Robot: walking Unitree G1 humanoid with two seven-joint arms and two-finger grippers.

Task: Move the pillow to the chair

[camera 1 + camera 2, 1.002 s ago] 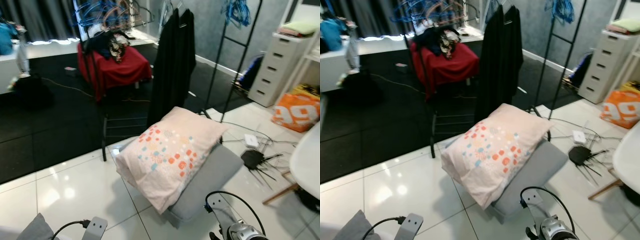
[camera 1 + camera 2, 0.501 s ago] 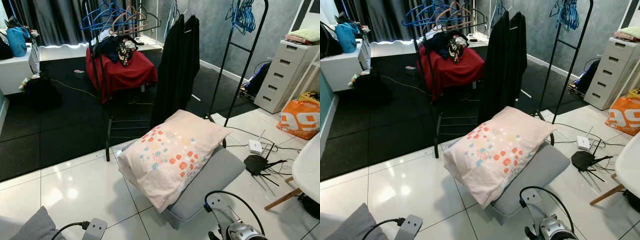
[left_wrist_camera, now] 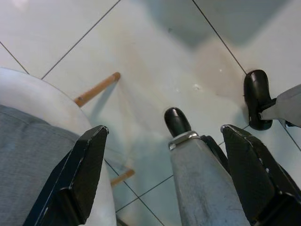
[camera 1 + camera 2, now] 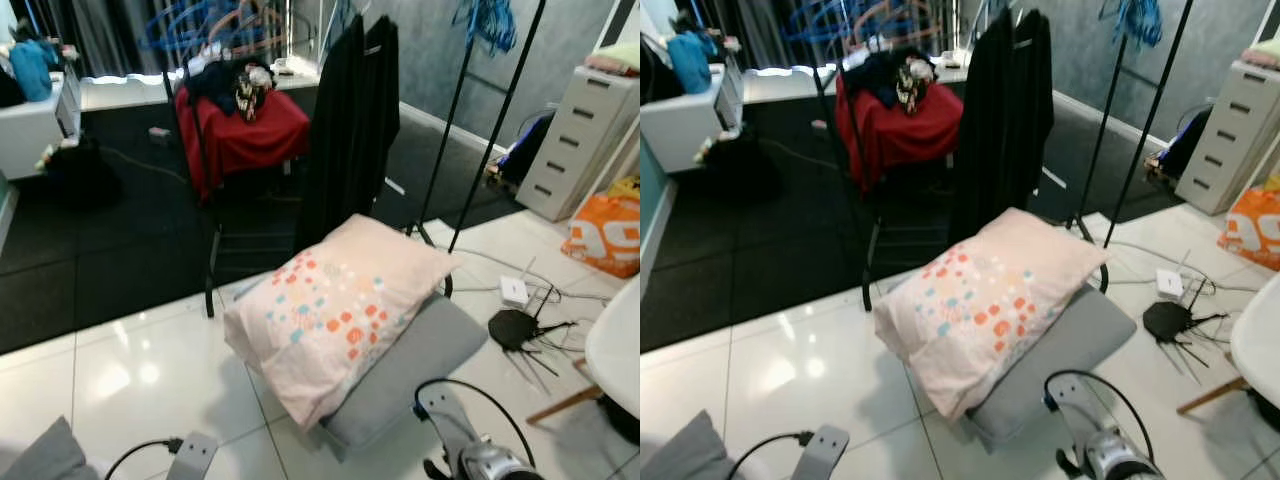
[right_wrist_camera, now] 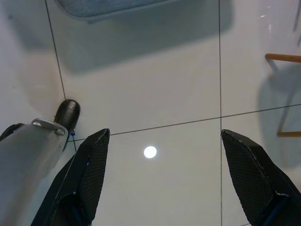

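A pale pink pillow point(image 4: 335, 305) with coloured squares lies tilted on a grey cushion point(image 4: 415, 355) on the white tiled floor ahead of me. A white chair point(image 4: 617, 345) with wooden legs stands at the right edge. A second white seat with a grey cushion point(image 3: 33, 155) is close by my left arm, and its corner point(image 4: 40, 455) sits at the lower left. Both arms hang low. My left gripper point(image 3: 164, 134) is open over the tiles beside my foot. My right gripper point(image 5: 164, 139) is open above bare tiles, holding nothing.
A black clothes rack with a black garment point(image 4: 345, 120) stands just behind the pillow. Beyond it is a red-covered seat point(image 4: 245, 130) piled with clothes. A router and loose cables point(image 4: 515, 325) lie on the floor to the right, near an orange bag point(image 4: 605, 225) and white drawers point(image 4: 585, 140).
The whole picture has shifted a little as the head camera moved. The pillow still lies the same way on the grey cushion, and both arms stay low.
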